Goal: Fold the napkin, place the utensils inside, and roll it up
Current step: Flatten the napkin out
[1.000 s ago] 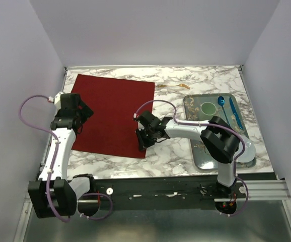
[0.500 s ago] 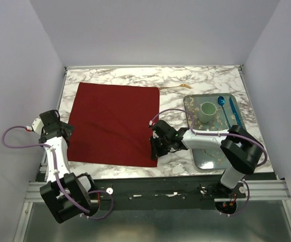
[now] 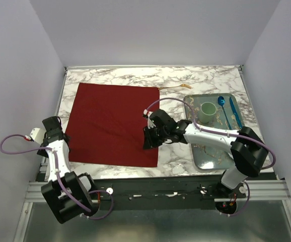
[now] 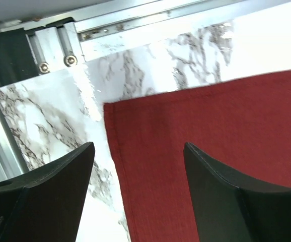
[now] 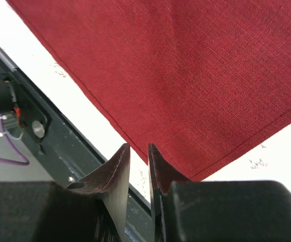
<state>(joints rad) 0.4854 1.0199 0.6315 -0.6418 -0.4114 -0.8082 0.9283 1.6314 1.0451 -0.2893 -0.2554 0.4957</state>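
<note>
While the napkin (image 3: 113, 123) lies flat and unfolded, your left gripper (image 4: 137, 148), wide open and empty, hovers beside its near-left corner; the right gripper (image 5: 139, 151), nearly closed and empty, hangs above its near-right corner.

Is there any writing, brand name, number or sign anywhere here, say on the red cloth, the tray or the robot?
No text can be read in any view.
The napkin is plain red.
The tray bears only a faded pattern, no letters.
The table shows marble veining only.
The left arm and right arm show no legible label.
</note>
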